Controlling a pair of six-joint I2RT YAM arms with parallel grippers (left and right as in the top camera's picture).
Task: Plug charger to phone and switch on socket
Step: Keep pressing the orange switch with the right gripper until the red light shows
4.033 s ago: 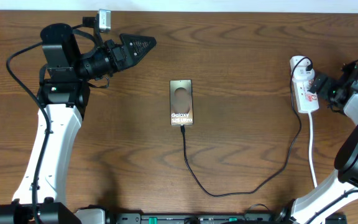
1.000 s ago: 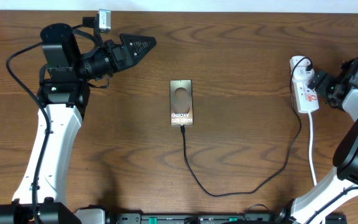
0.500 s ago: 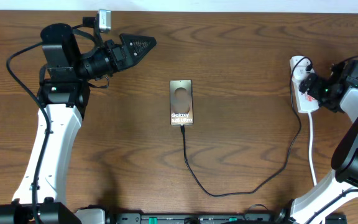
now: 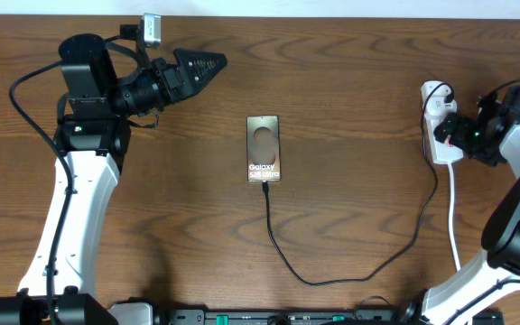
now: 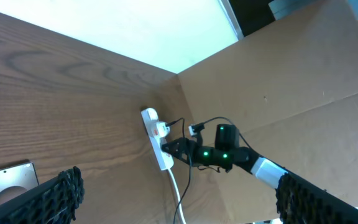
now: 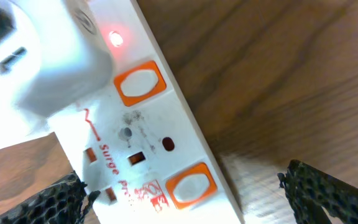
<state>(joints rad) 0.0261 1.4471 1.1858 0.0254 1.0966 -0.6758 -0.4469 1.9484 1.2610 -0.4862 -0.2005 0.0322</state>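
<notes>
The brown phone [image 4: 264, 149] lies flat mid-table, "Galaxy" lettering up. The thin black charger cable [image 4: 310, 281] runs from the phone's near end, loops toward the front and rises to a white plug [image 4: 435, 94] in the white power strip [image 4: 441, 144]. My right gripper [image 4: 451, 133] is open and straddles the strip. In the right wrist view, its fingers [image 6: 194, 199] flank the strip [image 6: 166, 124]. There are two orange switches [image 6: 140, 81] and a lit red lamp [image 6: 115, 39]. My left gripper [image 4: 208, 63] is open and empty, raised at the far left.
The strip's thick white cord [image 4: 452, 217] runs toward the front edge beside my right arm. The left wrist view shows the strip [image 5: 156, 142], the phone's corner [image 5: 5, 186] and a cardboard wall [image 5: 291, 81] past the table's right side.
My right gripper has moved left, from beside the power strip onto it. The left arm, phone and cable have not moved.
</notes>
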